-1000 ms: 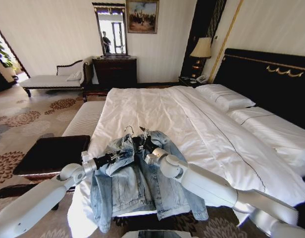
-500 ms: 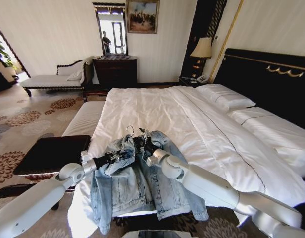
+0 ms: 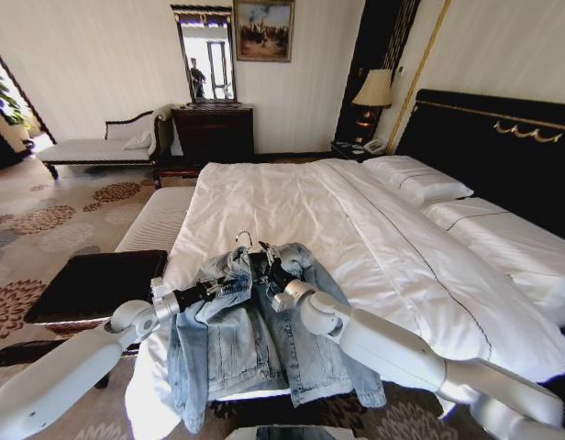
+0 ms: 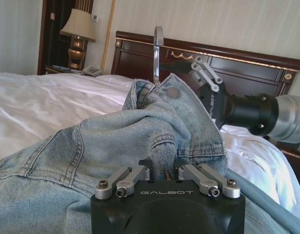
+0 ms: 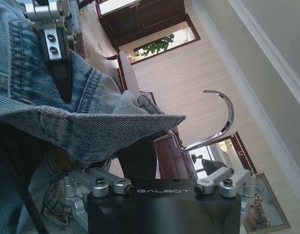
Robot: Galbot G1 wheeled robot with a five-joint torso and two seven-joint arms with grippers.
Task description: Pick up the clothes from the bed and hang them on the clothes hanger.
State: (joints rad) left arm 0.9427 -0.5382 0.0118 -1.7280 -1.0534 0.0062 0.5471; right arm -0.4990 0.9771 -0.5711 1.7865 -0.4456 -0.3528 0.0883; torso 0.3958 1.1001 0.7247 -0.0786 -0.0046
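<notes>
1. The clothes hanger (image 3: 249, 246) is mostly buried in the denim jacket (image 3: 255, 339); only its chrome hook (image 4: 158, 51) and a dark stretch at the neck show.
2. The jacket lies on the bed (image 3: 356, 238) at its foot end, sleeves draping over the edge.
3. The left gripper (image 4: 163, 171) is clenched on a collar fold.
4. The right gripper (image 3: 270, 268) sits at the collar; it is open and does not grip the hanger.
5. A dark bench (image 3: 99, 284) stands beside the bed.

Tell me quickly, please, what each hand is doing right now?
Left hand: shut on the jacket collar.
Right hand: at the collar by the hanger; open, not gripping.
</notes>
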